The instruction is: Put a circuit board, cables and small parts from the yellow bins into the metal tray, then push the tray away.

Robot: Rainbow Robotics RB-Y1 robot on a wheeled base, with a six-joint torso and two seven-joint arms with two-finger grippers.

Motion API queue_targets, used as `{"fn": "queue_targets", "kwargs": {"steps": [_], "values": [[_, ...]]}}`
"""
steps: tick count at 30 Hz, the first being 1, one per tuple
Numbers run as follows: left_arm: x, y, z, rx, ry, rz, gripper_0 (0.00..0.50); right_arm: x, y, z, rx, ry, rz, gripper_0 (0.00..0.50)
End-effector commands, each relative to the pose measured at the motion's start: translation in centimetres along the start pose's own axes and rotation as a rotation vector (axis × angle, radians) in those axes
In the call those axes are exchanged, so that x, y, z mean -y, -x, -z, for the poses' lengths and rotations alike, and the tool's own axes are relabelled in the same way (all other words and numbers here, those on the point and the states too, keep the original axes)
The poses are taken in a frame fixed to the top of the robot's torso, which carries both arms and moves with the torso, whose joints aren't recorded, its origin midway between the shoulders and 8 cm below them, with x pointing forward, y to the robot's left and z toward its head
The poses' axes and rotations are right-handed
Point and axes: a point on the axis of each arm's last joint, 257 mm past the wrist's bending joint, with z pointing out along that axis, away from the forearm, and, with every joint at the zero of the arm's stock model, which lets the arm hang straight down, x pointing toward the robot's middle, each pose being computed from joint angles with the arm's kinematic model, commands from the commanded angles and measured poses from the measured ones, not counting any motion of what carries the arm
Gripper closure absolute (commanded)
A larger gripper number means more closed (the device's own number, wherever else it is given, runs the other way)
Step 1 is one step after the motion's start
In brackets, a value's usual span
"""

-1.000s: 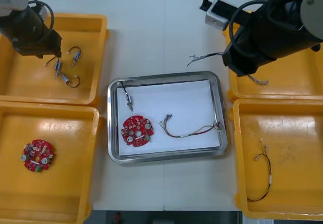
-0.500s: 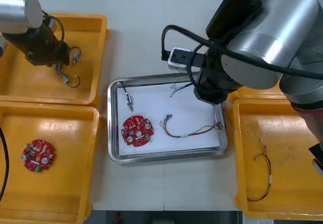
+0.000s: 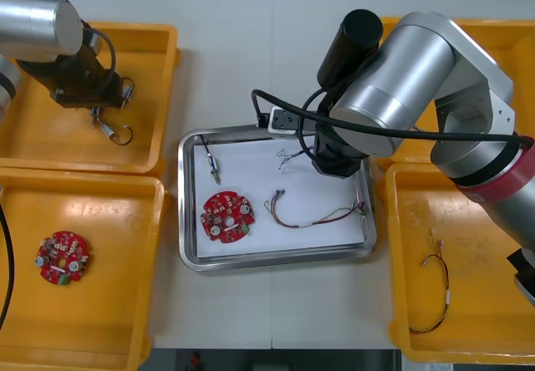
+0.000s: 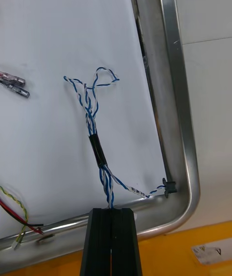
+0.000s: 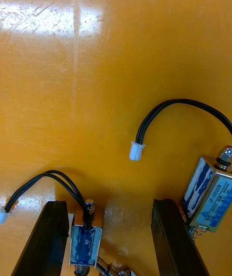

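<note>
Right gripper [image 4: 111, 210] has its black fingers pressed together on the end of the twisted blue and white cable [image 4: 95, 146]. The cable trails out over the white inside of the metal tray [image 3: 276, 262], close to a rounded corner of the rim. Seen from above, it lies at the tray's 1 o'clock, beside the big silver arm. Also in the tray are a red circuit board [image 3: 226, 216] at 8 o'clock, a red and yellow cable [image 3: 313, 218] at 4 o'clock and a small metal part [image 3: 214, 168] at 10 o'clock.

Left gripper [image 5: 108, 203] hangs spread wide, low over the floor of the yellow bin [image 3: 159, 70] at the table's 10 o'clock. Another small part [image 5: 86, 243] lies between its fingers, just beside one of them.

The light table [image 3: 251, 62] has a seam down its middle, and dark floor shows past its far edge at 12 o'clock.
</note>
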Motion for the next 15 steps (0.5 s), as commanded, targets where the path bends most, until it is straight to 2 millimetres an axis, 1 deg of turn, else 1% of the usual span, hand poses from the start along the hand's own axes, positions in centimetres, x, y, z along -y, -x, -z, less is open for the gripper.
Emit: {"fn": "queue_targets", "kwargs": {"steps": [1,3,7,11,12,13,14,15], "values": [[-0.3,-0.1,-0.3,0.007,0.015,-0.178,0.000,-1.3,0.4,-2.2,0.013,0.030,0.021,0.500],[-0.9,-0.3,-0.4,0.003,0.025,-0.184,0.000,-1.5,0.0,-3.4,0.006,0.042,0.013,0.500],[-1.9,-0.6,-0.5,-0.004,0.037,-0.193,0.000,-1.7,-0.4,-4.5,-0.012,0.036,0.020,0.500],[-2.2,-1.0,-0.7,-0.009,0.034,-0.194,0.000,-1.5,-0.7,-5.5,-0.015,0.021,0.013,0.500],[-2.3,-1.0,-0.7,-0.010,0.036,-0.197,0.040,-1.4,-0.7,-5.7,-0.013,0.021,0.013,0.500],[-2.4,-1.1,-0.7,-0.012,0.036,-0.196,0.118,-1.4,-0.7,-5.7,-0.011,0.020,0.011,0.500],[-2.5,-1.3,-0.8,-0.017,0.038,-0.196,0.401,-1.2,-0.6,-5.7,-0.010,0.016,0.012,0.500],[-2.7,-1.2,-0.7,-0.015,0.040,-0.194,0.500,-1.1,-0.6,-5.7,-0.010,0.009,0.012,0.500]]}}
